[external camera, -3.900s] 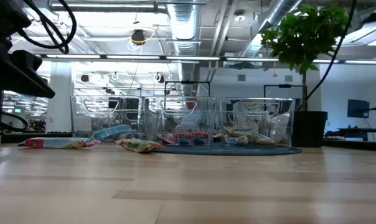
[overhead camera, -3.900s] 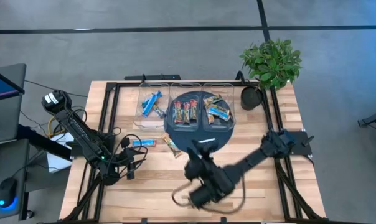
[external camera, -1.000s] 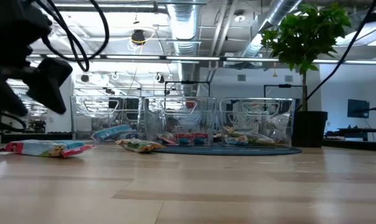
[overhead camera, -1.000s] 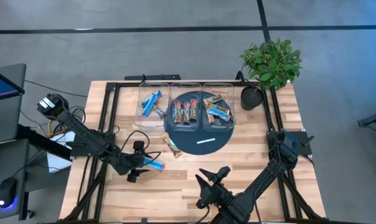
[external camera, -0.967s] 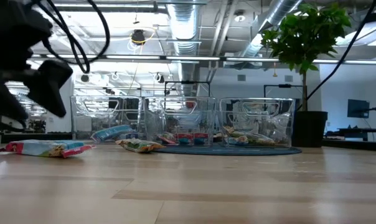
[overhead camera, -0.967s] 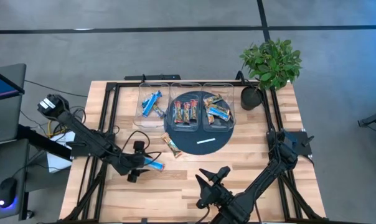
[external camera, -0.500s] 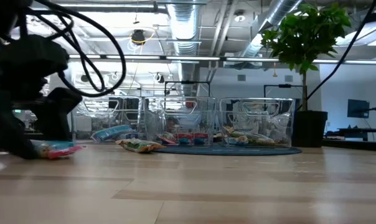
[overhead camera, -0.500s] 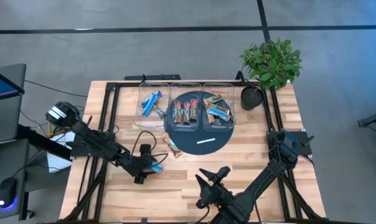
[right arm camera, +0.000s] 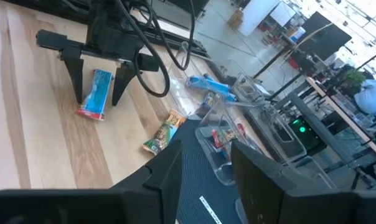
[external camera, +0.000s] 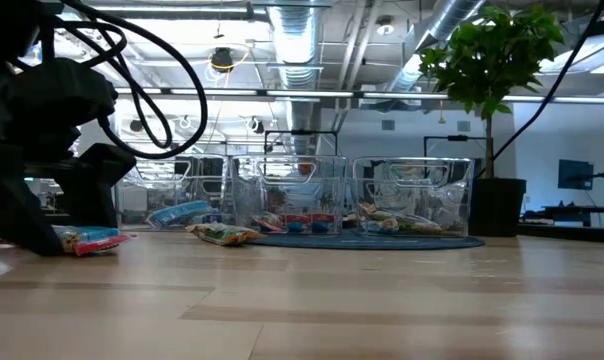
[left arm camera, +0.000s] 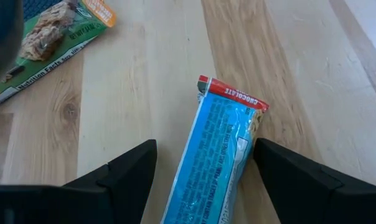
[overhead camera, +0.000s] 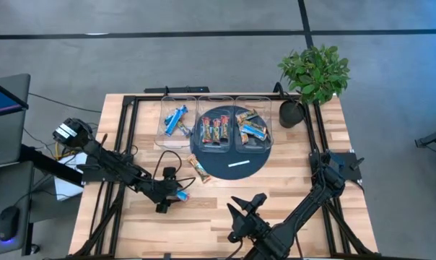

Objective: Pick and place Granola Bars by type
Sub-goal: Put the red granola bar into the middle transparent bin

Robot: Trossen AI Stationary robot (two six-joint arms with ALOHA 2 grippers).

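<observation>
A blue granola bar point(left arm camera: 219, 162) lies flat on the wooden table at the near left. My left gripper point(left arm camera: 205, 144) is down at the table, open, with one finger on each long side of the bar point(overhead camera: 182, 193). An orange-and-green bar point(overhead camera: 198, 170) lies flat beside the dark round mat point(overhead camera: 229, 167). More bars lie sorted in three clear bins: blue point(overhead camera: 176, 119), red point(overhead camera: 215, 130), orange point(overhead camera: 252, 128). My right gripper point(overhead camera: 247, 204) waits open above the table's near middle, holding nothing. My left gripper slants down from the table's left, its fingers along the blue bar's two long sides. One fingertip point(left arm camera: 263, 149) stands right at the bar's long edge point(left arm camera: 251, 140); whether it touches I cannot tell. The bar lies flat on the table.
A thin white strip point(overhead camera: 238, 163) lies on the mat. A potted plant point(overhead camera: 315, 72) stands at the far right corner. Black frame rails point(overhead camera: 124, 144) run along the table's left and right sides. Bare wood point(overhead camera: 203, 224) lies toward the near edge.
My left gripper has sunk to the table and gone a little toward the table's right edge, so its open fingers now straddle the blue bar. It has kept still for the last half second. The bar has moved toward the near edge.
</observation>
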